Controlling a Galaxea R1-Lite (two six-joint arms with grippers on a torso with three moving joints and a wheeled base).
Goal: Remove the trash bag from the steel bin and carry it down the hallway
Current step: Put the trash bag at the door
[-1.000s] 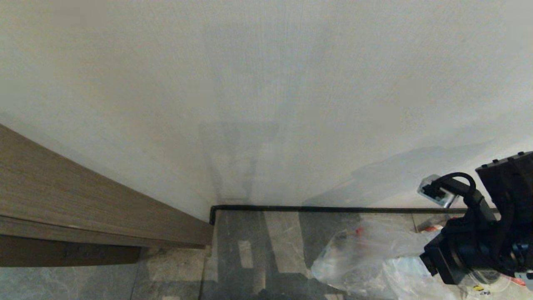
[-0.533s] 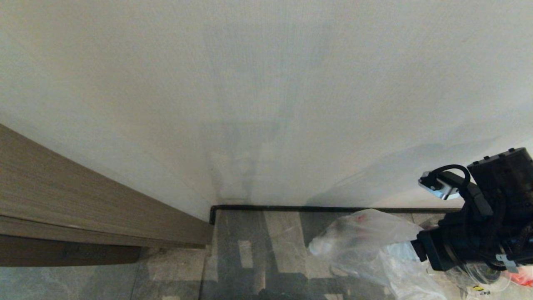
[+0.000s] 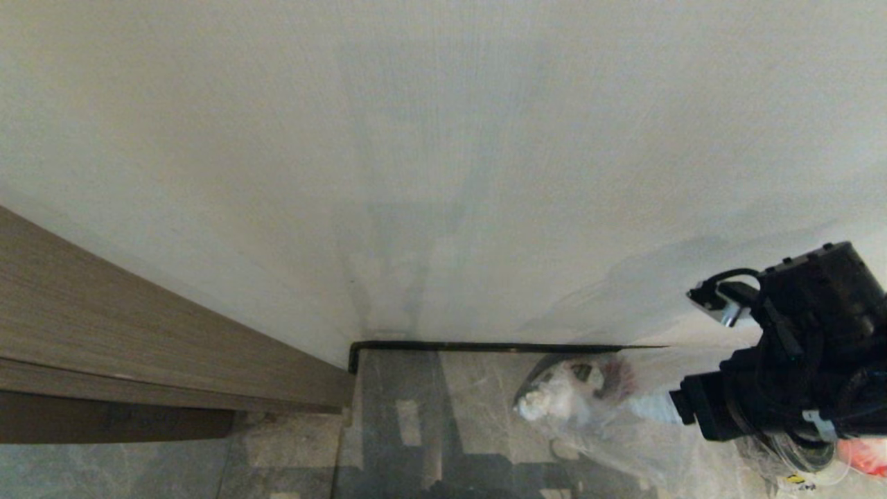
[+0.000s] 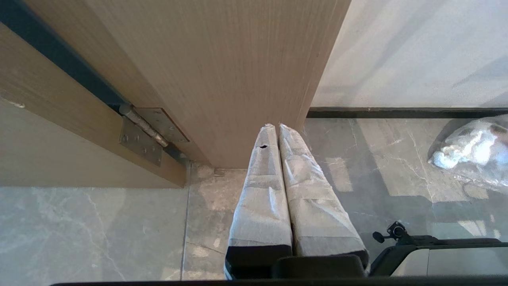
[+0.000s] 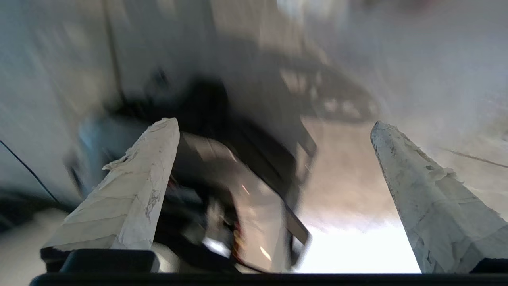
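The trash bag (image 3: 589, 395) is clear crinkled plastic with a white wad and dark rubbish inside. It lies on the grey marbled hallway floor (image 3: 471, 409) against the wall's dark skirting, and shows again at the far edge of the left wrist view as the trash bag (image 4: 472, 147). My right arm (image 3: 783, 374) hangs just right of it and above it. My right gripper (image 5: 274, 123) is open with nothing between its taped fingers, and its view is smeared. My left gripper (image 4: 276, 127) is shut and empty, parked by the door. The steel bin is out of view.
A brown wooden door (image 3: 138, 333) with a steel hinge (image 4: 147, 131) stands open on the left, its edge near the wall corner. A pale wall (image 3: 443, 173) closes the way ahead. A red patch (image 3: 863, 457) lies under the right arm. My base (image 4: 436, 254) shows low.
My right arm has risen a little, drifted left and rolled at the wrist. The bag has shifted on the floor, and its white wad now shows at its left end.
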